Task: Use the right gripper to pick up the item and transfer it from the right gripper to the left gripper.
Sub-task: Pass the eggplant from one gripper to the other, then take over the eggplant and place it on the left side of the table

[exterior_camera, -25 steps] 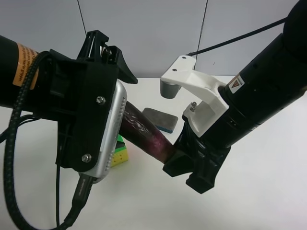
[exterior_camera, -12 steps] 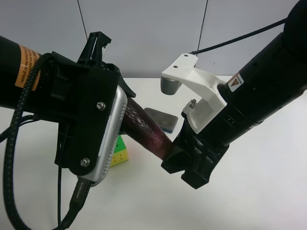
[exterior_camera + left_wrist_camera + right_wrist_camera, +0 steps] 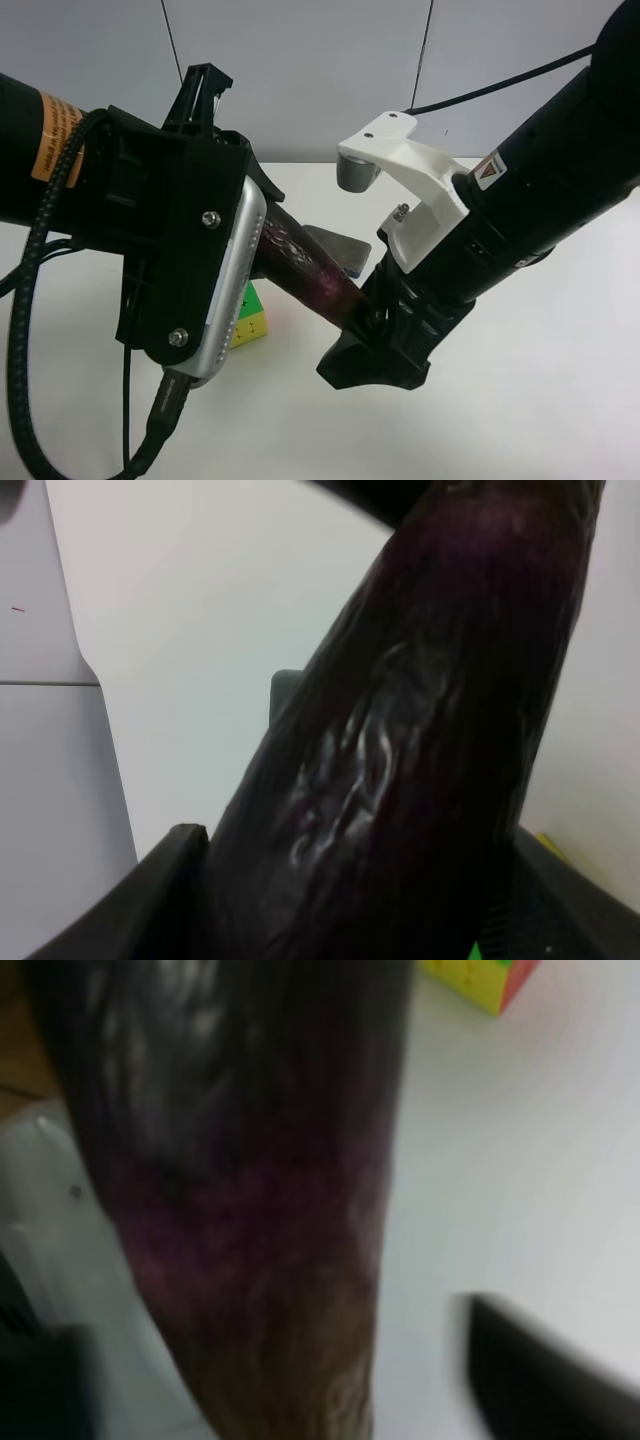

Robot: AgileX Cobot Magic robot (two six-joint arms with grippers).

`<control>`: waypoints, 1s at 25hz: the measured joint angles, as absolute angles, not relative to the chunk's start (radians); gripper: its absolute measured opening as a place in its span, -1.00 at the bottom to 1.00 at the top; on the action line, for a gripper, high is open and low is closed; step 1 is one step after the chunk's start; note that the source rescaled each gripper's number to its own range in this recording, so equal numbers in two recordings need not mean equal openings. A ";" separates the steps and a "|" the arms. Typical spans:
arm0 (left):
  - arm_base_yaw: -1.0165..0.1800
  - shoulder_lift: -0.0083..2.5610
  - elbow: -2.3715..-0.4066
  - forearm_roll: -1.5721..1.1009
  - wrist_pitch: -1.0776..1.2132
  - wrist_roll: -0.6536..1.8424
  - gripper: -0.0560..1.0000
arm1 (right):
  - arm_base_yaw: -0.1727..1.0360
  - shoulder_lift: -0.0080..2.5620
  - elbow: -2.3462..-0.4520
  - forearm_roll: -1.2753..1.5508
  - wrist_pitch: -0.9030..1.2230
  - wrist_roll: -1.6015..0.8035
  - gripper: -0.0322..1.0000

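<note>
Exterior high | left arm (image 3: 60, 160) level, jaws clenched on eggplant (image 3: 310, 270) | right arm (image 3: 540, 200) slanting, jaws released

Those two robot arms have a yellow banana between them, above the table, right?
No. It is a dark purple eggplant, not a yellow banana. The exterior high view shows it between the arm with the orange label and the arm with the white bracket, above the white table.
</note>
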State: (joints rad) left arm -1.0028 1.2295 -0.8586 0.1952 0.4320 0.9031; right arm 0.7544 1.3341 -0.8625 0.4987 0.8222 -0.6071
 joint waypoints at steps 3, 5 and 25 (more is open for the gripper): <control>-1.003 1.229 -0.859 0.195 0.432 0.903 -0.85 | 0.754 1.334 -0.863 0.500 0.808 -0.589 0.89; -1.003 1.229 -0.859 0.195 0.432 0.903 -0.85 | 0.754 1.334 -0.863 0.500 0.807 -0.582 0.95; -1.003 1.229 -0.859 0.194 0.432 0.903 -0.87 | 0.754 1.121 -0.863 0.344 1.073 -0.385 1.00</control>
State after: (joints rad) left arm -1.0028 1.2295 -0.8586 0.1941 0.4320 0.9031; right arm 0.7544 1.1213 -0.8625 0.3441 1.0733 -0.3852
